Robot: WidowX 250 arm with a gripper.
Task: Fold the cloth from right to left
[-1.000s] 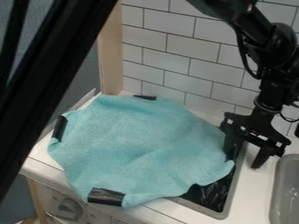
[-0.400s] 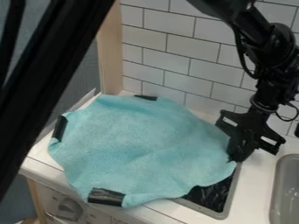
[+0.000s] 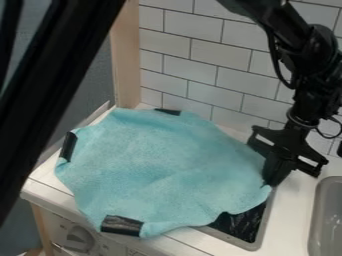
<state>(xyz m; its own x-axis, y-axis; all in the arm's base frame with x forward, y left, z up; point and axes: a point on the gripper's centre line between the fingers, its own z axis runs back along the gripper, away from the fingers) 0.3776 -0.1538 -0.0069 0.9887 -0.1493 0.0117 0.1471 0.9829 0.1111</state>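
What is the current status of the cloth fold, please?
Gripper shut, apparently gripping right edge of cloth. Cloth spread out, not yet folded over. Black strips along other edges, could resist.

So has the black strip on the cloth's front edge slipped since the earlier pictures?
No. The black strip on the cloth sits where it did, up and to the right of the knob in the camera view.

Cloth (image 3: pixel 160 170) plain turquoise — tape patches (image 3: pixel 121 225) black — wall tiles (image 3: pixel 194 77) off-white, dark grout grid.
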